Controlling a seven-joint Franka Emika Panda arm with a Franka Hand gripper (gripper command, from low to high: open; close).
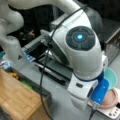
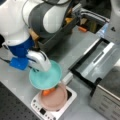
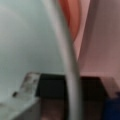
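Evidently pincer [image 2: 37, 70] on teal bowl [image 2: 48, 77]

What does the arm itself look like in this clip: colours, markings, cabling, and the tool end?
The arm has rounded white shells with dark grey joint sections. One joint cap is a dark disc with a glowing blue light at its centre. A blue band and a blue block sit near the wrist. A black cable hangs loosely along it. In a front view the tool shows as a white housing with a blue block.
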